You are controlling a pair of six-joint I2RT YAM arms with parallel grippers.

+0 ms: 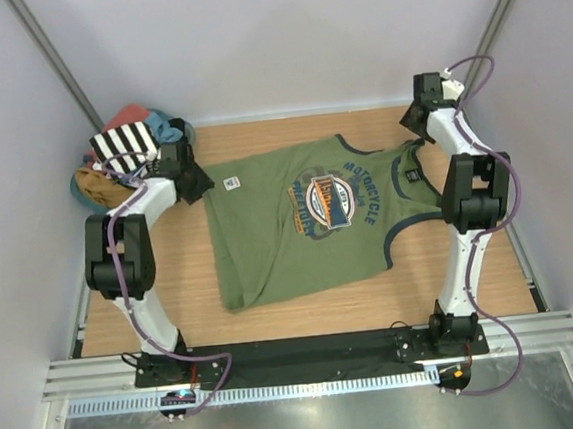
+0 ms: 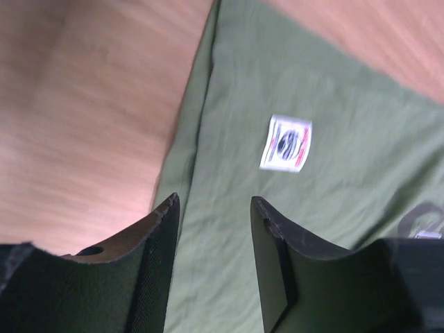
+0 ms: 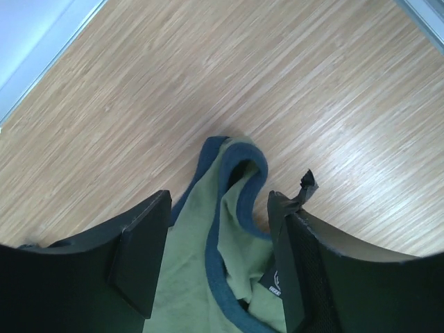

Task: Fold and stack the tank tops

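An olive green tank top [image 1: 298,229] lay spread flat mid-table [image 1: 172,285]. A striped tank top [image 1: 125,143] sat bunched at the far left. The left gripper [image 2: 214,201] hung over the green top's far-left corner, jaws apart, holding nothing. The right gripper [image 3: 218,201] stood open astride its shoulder strap [image 3: 239,163], not clamping it.

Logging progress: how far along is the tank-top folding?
Done: the olive tank top lies spread flat, no fold made. In hand: the left gripper, open, sits over its hem edge; the right gripper, open, straddles a shoulder strap. Left: fold it, then fold the striped top, bunched in the far-left pile, and stack both.
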